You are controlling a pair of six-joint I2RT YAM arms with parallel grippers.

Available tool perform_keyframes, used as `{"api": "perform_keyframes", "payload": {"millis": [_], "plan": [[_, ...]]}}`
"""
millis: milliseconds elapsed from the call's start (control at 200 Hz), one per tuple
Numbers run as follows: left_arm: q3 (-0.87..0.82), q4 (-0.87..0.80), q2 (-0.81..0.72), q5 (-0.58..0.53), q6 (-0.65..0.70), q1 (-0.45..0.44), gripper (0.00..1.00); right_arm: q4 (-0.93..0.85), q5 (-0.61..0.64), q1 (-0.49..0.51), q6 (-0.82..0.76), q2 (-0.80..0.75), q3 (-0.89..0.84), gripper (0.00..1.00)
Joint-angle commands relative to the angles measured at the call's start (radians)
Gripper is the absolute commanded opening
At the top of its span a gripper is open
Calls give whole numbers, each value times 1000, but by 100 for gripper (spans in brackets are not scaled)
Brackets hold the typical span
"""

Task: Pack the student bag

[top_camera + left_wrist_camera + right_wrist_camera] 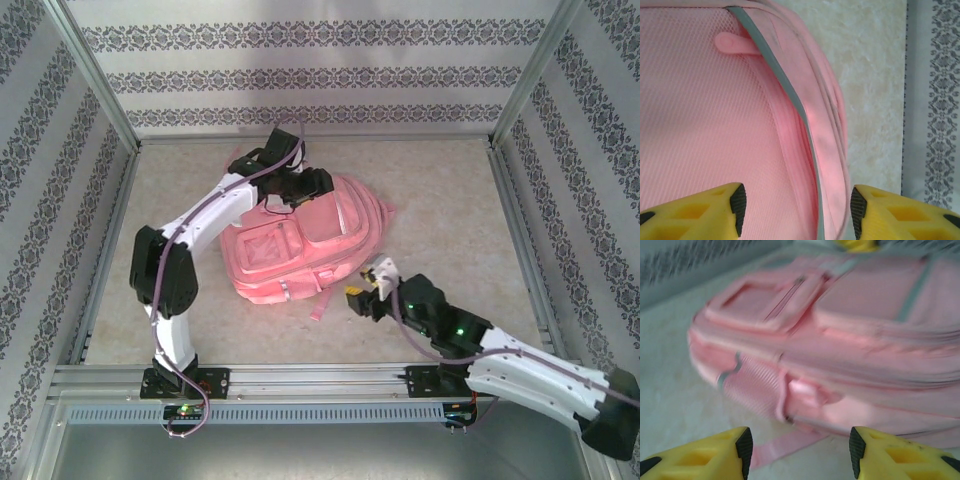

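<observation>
Top external view shows the student bag lying flat near the middle of the table, front pockets up. The left gripper is over the bag's far edge, its yellow fingers spread apart and pinching nothing. The right gripper sits low just off the bag's near-right side, fingers likewise spread and empty, facing a loose pink strap.

Left arm elbow-up, forearm reaching forward; left gripper pointing down, jaws apart. Right arm low, stretched inward-left; right gripper level, jaws apart.
</observation>
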Motion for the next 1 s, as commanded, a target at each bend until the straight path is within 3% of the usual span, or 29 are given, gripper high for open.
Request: {"api": "perform_keyframes", "payload": {"millis": [0, 210, 525, 640, 819, 994], "plan": [[-60, -90, -97, 8, 91, -2, 60, -64, 109, -44, 155, -99, -27, 52], [-118, 109, -53, 119, -60, -39, 60, -235, 200, -70, 280, -215, -31, 45], [-81, 219, 85, 151, -154, -101, 48, -362, 225, -72, 341, -336, -42, 42], [-81, 238, 103, 159, -167, -100, 44, -372, 231, -72, 338, -372, -58, 41], [-87, 263, 102, 172, -180, -106, 30, -348, 225, -74, 336, -364, -77, 40], [-75, 252, 104, 172, -169, -110, 27, -279, 211, -74, 343, -303, -87, 40]]}}
